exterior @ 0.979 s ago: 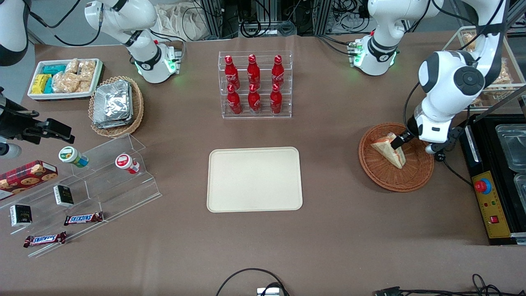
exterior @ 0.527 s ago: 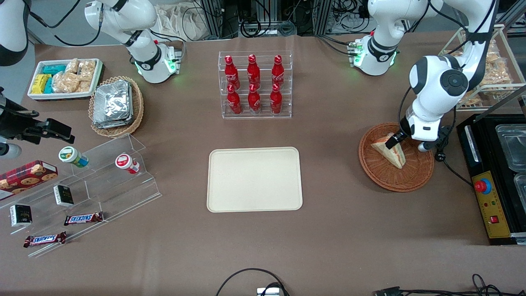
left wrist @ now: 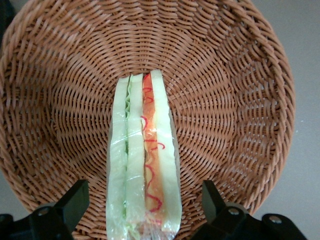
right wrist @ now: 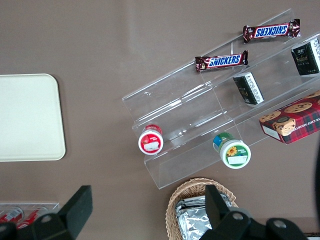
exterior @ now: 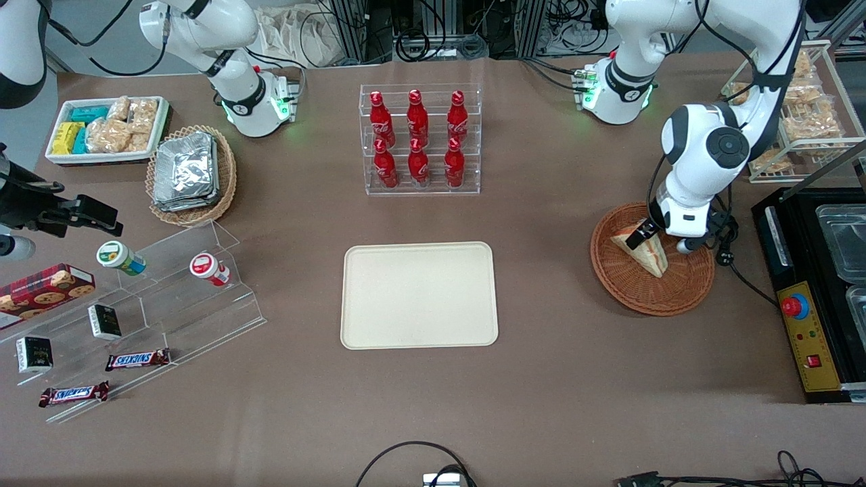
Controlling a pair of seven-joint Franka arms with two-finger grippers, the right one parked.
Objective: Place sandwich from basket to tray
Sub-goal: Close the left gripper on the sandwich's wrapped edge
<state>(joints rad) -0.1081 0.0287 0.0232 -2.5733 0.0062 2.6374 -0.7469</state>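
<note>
End effector (left wrist: 142, 200) straddles sandwich (left wrist: 142, 160), seemingly lengthwise.

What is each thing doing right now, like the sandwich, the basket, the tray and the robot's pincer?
Sandwich: standing on edge in the basket, wrapped, not yet gripped.
Basket: on the table, holding only the sandwich.
Tray: flat on the table, nothing on it.
Pincer: open, low over the basket, one finger on each side of the sandwich.
Bottles: upright in their clear rack.
</note>
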